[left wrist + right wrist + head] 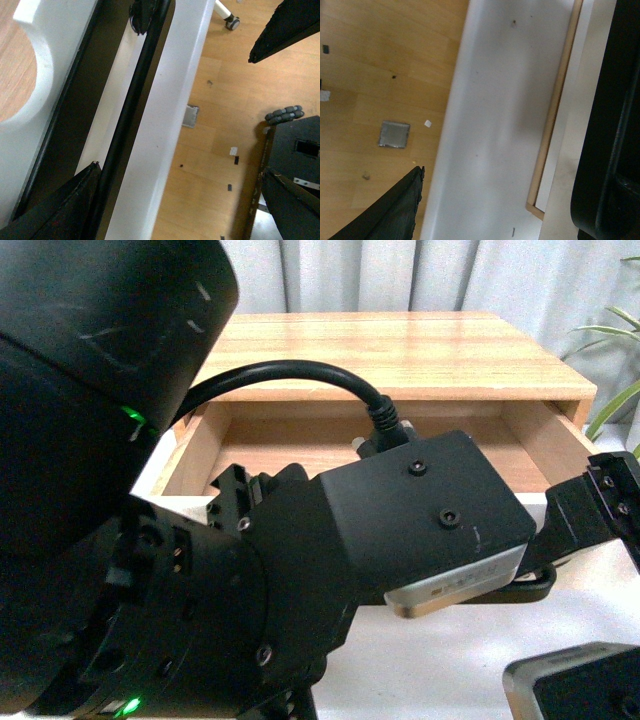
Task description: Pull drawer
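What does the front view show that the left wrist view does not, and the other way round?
Only the front view shows the light wood cabinet top, a black cable, green plant leaves and the wide shallow white-fronted drawer standing open. Only the left wrist view shows the half-round notch, the wooden floor and the open left gripper, the handle between its fingers. Both show the drawer's white front, black bar handle and light wood inside.

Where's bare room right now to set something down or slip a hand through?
Free: the wooden floor of the drawer between its side walls, where visible, and the cabinet top behind it. Crowded: the drawer front, where the left arm and right arm crowd the handle.
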